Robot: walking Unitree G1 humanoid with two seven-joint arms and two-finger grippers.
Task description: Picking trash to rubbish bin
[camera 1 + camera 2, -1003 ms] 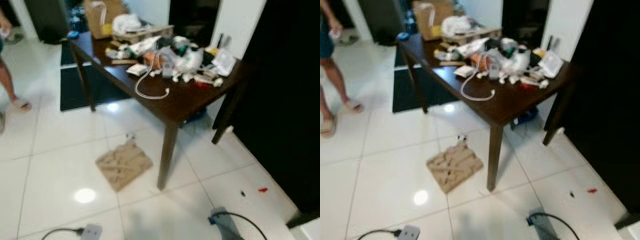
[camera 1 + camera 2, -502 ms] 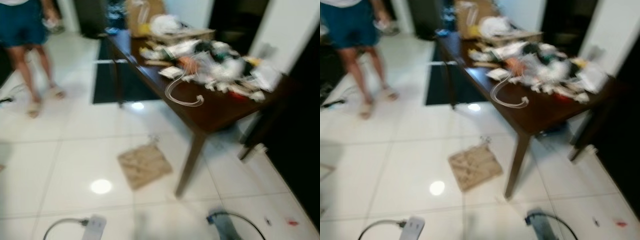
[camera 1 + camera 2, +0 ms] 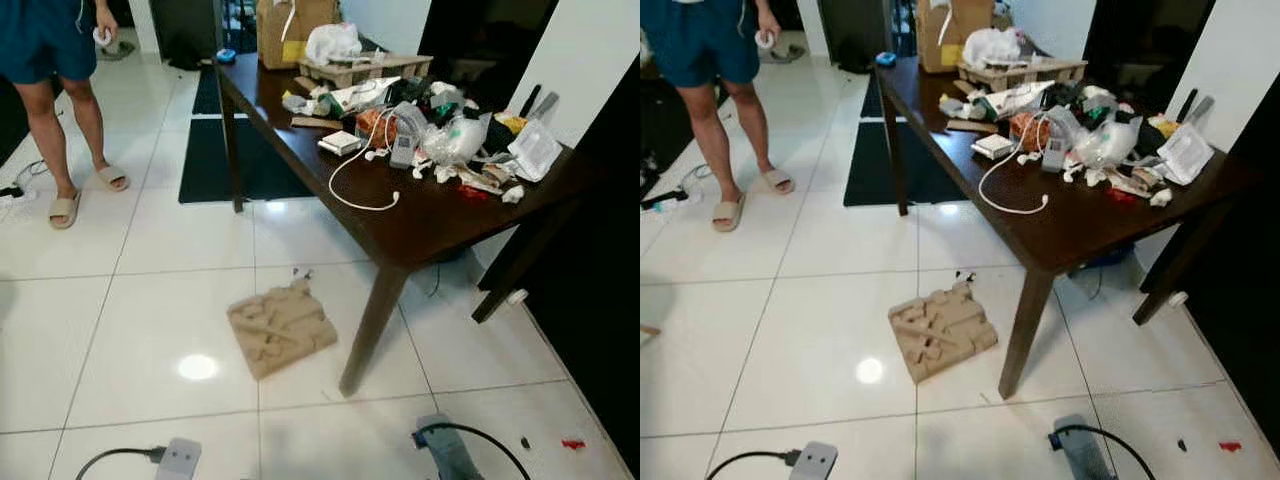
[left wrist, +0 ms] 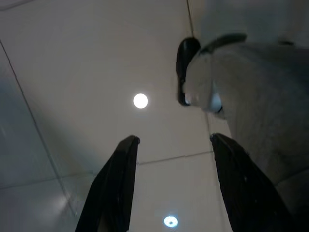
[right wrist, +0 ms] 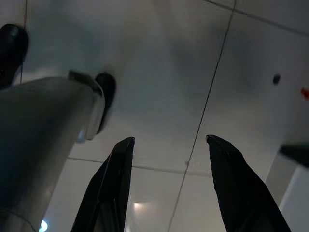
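Brown moulded cardboard (image 3: pixel 281 329), the nearest piece of trash, lies flat on the white tiled floor (image 3: pixel 150 300) at the centre of the frame, just left of the near leg of the dark wooden table (image 3: pixel 420 215). The table runs from upper centre to the right, and its far half is heaped with rubbish (image 3: pixel 440 130): wrappers, plastic bags, a white cable (image 3: pixel 352 180) looping toward the near edge, a cardboard box (image 3: pixel 285 30) at the far end. A person (image 3: pixel 50 60) in blue shorts and sandals stands in the upper left corner. Both arms hang low over the floor; the left gripper (image 4: pixel 171 150) and the right gripper (image 5: pixel 166 150) each have their fingers spread wide with nothing between them but tile
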